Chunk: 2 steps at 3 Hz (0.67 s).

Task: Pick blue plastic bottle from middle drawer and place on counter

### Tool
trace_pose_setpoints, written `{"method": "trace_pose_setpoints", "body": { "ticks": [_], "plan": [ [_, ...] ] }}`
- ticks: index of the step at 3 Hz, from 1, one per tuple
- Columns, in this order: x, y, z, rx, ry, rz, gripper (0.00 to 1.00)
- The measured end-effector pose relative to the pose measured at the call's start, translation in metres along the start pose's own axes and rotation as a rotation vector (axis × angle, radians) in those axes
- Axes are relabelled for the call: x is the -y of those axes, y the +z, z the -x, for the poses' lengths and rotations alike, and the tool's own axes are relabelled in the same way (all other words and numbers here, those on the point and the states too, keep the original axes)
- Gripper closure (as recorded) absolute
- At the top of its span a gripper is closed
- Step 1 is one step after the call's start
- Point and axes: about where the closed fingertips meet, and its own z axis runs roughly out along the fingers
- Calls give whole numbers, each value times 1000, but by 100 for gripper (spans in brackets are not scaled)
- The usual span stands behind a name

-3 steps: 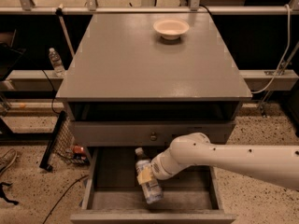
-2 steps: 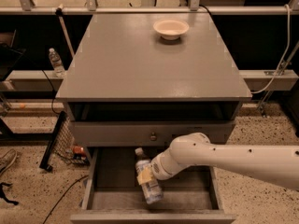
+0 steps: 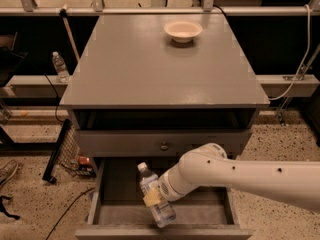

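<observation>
The blue plastic bottle [image 3: 161, 211] with its white cap stands tilted in the open middle drawer [image 3: 116, 191], cap leaning up and to the left. My gripper [image 3: 156, 198] comes in from the right on the white arm and is shut on the bottle's middle; a tan finger pad [image 3: 151, 199] lies across its label. The bottle's lower end is close to the drawer's front wall. The grey counter [image 3: 150, 69] is above the drawer.
A white bowl [image 3: 183, 30] sits on the counter's far right part. A closed drawer front with a round knob [image 3: 164, 146] is just above the open drawer. A clear water bottle [image 3: 60, 67] stands on a ledge at the left.
The bottle's cap end has shifted a little to the left and the bottle tilts more in my grip. The arm has barely moved.
</observation>
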Motion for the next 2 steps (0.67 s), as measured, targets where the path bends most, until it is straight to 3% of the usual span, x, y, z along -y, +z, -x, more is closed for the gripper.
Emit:
{"method": "trace_pose_setpoints", "body": {
  "ticks": [1, 2],
  "plan": [
    [-12, -28, 1, 32, -78, 9, 100],
    [-12, -28, 1, 32, -78, 9, 100]
  ]
}}
